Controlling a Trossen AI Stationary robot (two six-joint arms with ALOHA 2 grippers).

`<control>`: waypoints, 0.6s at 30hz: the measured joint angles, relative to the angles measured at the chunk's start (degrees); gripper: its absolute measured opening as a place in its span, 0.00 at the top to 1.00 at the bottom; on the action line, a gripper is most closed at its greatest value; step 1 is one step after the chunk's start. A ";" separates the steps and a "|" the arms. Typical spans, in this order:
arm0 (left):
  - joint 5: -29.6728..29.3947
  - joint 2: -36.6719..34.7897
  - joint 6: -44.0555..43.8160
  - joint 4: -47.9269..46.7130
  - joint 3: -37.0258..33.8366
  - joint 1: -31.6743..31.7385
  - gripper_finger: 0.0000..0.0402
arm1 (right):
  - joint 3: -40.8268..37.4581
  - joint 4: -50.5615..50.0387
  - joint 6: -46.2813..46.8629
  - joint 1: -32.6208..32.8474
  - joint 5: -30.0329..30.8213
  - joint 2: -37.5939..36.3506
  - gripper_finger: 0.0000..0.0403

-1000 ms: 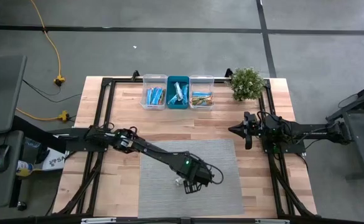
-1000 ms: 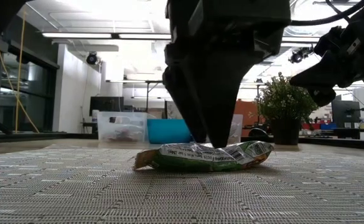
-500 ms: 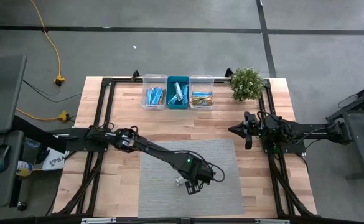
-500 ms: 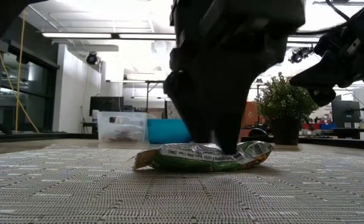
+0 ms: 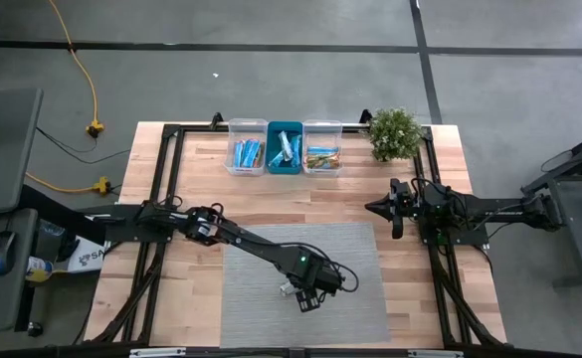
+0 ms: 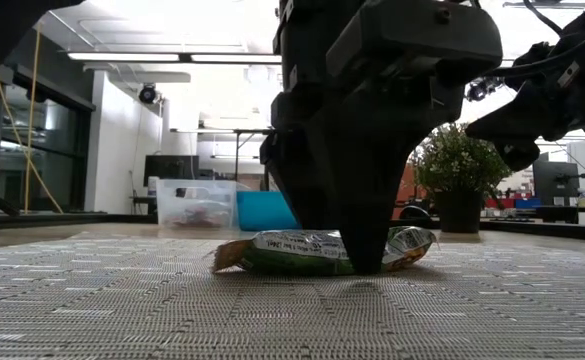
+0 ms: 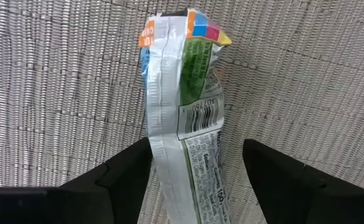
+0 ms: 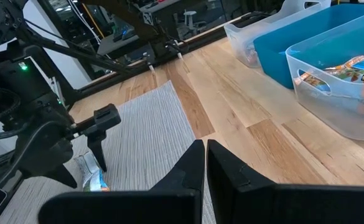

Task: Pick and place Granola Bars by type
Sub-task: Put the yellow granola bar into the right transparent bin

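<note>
Granola bar (image 7: 183, 130) barcode-side up, wrist view only

One granola bar (image 7: 185, 118) flat on the grey mat (image 5: 261, 259), near its middle: silvery seam side up, green wrapper with orange and pink at one end. Other granola bars (image 5: 289, 149) piled in three bins (image 5: 267, 126) along the table's back edge: blue, pale blue, tan-orange.

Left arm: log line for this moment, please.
left gripper | jaws open, straddling bar | bar flat on mat | right gripper shut, idle
</note>
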 joint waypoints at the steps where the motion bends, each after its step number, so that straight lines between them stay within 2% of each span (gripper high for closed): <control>1: -0.06 0.04 0.00 -0.02 0.00 0.02 0.38 | 0.00 0.00 -0.01 0.00 0.00 0.00 1.00; 5: -0.03 0.07 0.00 -0.15 -0.02 0.33 0.41 | 0.00 0.00 0.00 0.00 0.01 0.00 1.00; 18: -3.12 0.20 -1.14 -0.70 -0.16 0.31 0.62 | 0.00 0.00 -0.01 0.00 0.01 0.00 1.00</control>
